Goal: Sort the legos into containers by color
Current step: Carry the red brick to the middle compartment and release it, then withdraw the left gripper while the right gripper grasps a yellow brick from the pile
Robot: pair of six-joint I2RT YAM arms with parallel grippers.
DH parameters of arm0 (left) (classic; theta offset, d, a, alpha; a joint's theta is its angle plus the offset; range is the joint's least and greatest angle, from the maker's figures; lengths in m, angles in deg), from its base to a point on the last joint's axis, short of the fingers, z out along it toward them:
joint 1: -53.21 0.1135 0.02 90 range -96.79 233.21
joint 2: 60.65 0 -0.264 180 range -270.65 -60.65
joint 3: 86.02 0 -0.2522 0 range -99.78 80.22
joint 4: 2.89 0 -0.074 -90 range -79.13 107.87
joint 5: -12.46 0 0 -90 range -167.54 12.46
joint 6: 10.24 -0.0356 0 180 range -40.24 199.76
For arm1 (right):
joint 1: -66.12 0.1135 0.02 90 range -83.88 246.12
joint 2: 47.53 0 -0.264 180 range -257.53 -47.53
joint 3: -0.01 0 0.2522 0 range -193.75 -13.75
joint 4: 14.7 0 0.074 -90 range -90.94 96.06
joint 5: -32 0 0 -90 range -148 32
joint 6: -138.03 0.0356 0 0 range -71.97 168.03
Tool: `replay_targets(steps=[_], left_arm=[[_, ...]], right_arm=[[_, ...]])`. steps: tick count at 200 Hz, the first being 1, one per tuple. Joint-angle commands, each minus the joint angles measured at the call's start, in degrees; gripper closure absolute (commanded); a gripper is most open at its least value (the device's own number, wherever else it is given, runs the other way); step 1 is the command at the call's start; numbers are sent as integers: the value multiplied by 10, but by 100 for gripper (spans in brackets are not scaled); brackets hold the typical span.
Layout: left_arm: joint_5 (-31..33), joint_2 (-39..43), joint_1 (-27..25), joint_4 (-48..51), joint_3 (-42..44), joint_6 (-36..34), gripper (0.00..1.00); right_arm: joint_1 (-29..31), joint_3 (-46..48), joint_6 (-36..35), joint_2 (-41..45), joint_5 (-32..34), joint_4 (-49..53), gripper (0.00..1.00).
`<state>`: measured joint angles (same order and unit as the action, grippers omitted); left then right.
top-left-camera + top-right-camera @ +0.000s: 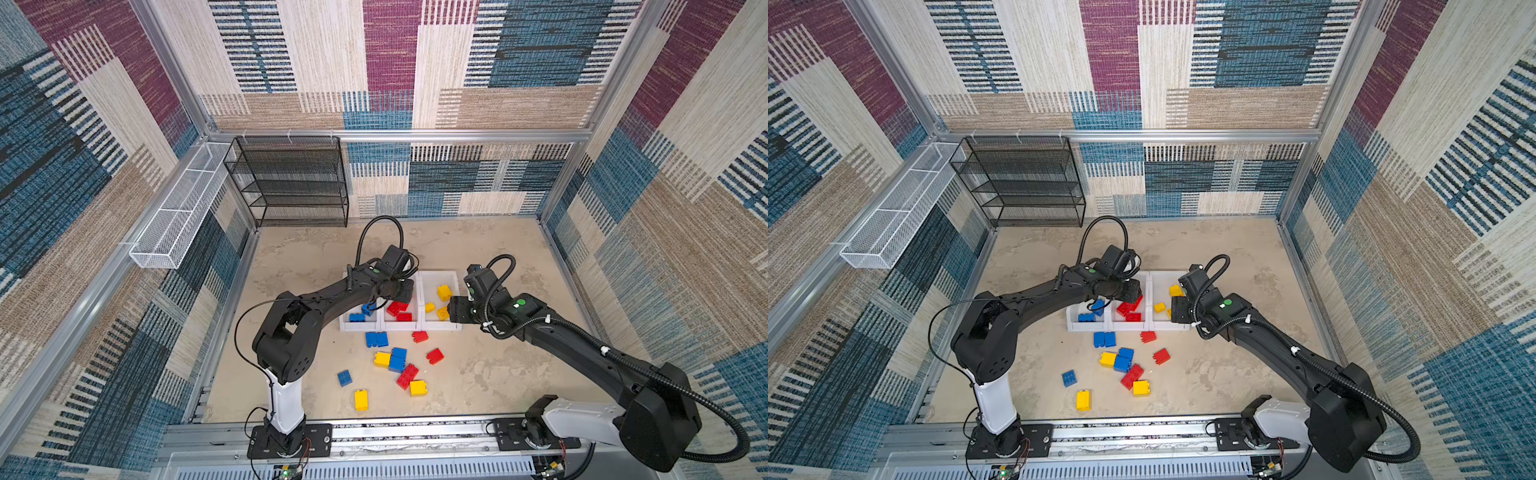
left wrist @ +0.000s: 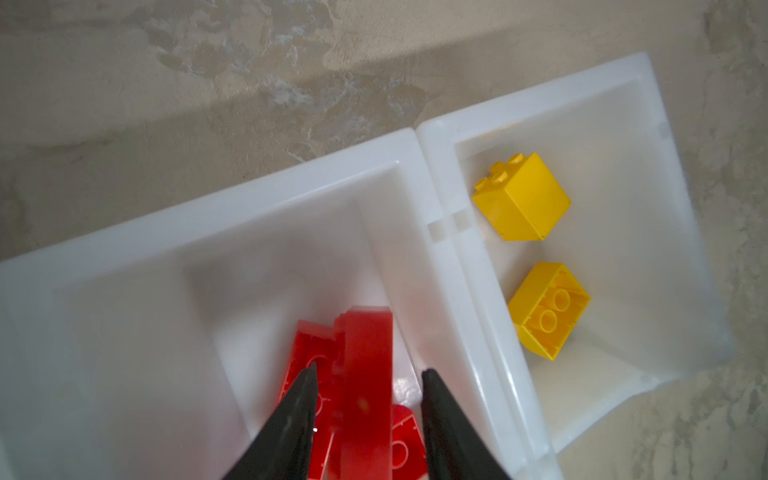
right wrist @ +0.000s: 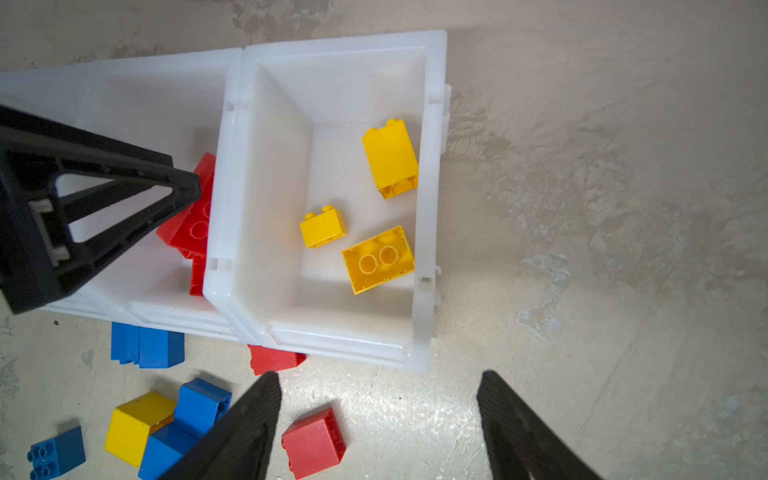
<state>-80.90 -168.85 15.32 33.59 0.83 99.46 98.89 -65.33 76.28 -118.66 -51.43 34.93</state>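
Three joined white containers (image 1: 440,325) stand mid-table. The left one holds blue legos (image 1: 357,317), the middle one red legos (image 1: 397,308), the right one yellow legos (image 3: 388,158). My left gripper (image 2: 370,369) hangs over the middle bin, open. A blurred red oblong brick (image 2: 368,395) sits loose between its fingers, with a gap on each side. My right gripper (image 3: 380,374) is open and empty, above the table at the yellow bin's front corner, near a red square brick (image 3: 313,442). Several loose blue, red and yellow legos (image 1: 398,359) lie in front of the bins.
A black mesh rack (image 1: 291,183) stands at the back left wall. A long white wire basket (image 1: 178,216) hangs on the left frame rail. Aluminium posts and patterned walls enclose the table, and the arm bases sit on the front rail (image 1: 415,432).
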Motion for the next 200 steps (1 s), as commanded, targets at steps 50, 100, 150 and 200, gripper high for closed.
replay_targets(steps=[50, 100, 150, 200], left_arm=[[-11, 95, 12, -26, 72, 39, 46], [24, 239, 34, -28, 215, 65, 44], [77, 389, 53, -1, 344, 108, 43], [112, 518, 62, 14, 434, 152, 40]], right_arm=[[0, -2, -6, -10, -6, -11, 22], [1, 2, -22, -12, -10, -20, 22], [1, 10, -31, -30, -35, -29, 23], [30, 10, -32, -42, -56, -45, 23]])
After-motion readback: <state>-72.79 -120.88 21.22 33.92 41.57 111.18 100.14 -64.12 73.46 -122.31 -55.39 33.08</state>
